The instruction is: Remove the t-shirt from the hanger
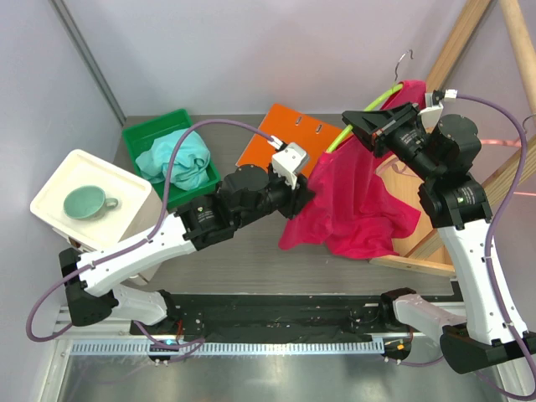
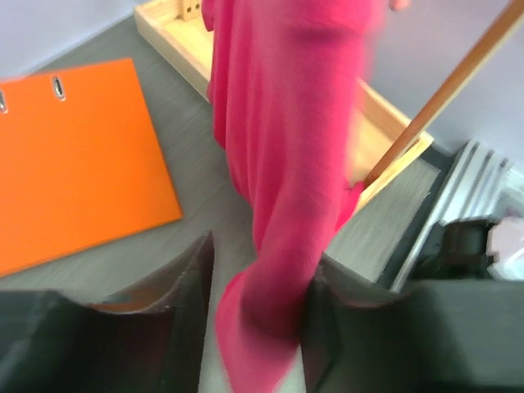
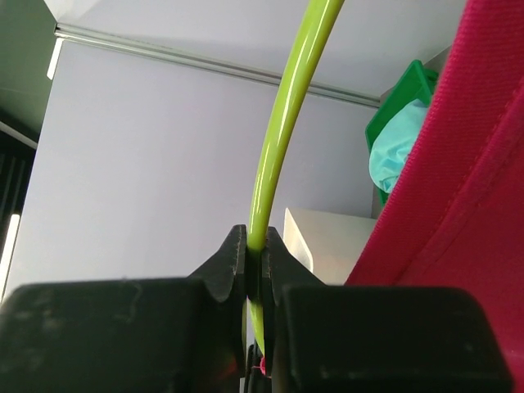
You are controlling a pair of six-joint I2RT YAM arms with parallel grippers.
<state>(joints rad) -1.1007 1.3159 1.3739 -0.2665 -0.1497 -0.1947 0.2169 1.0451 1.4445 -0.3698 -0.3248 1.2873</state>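
Magenta cloth dominates the scene: the t-shirt (image 1: 352,197) hangs from a lime-green hanger (image 1: 368,107) just to the right of the orange binder (image 1: 289,138) as the top view shows it, still on the hanger at its upper end, with its lower folds sagging down to the table near the binder's front right corner. The right gripper (image 3: 254,246) is above and to the right of the binder; its fingers are pinched tight on the hanger's thin green wire, and the shirt's shoulder fills the wrist view beside them. The left gripper (image 2: 260,266) reaches in at the binder's front right corner, jaws standing partway apart with a hanging fold of the shirt running down between them. The cloth lies against one finger at least, but it is blurred, and whether the jaws actually clamp it I cannot tell. Right of the binder, beyond the shirt, stands a wooden rack (image 1: 419,251) with a flat tray base. Left of the binder sits a green bin (image 1: 138,138) holding a teal cloth (image 1: 176,159). Farther left again is a cream box (image 1: 59,180) with a pale green cup (image 1: 86,201) on top.
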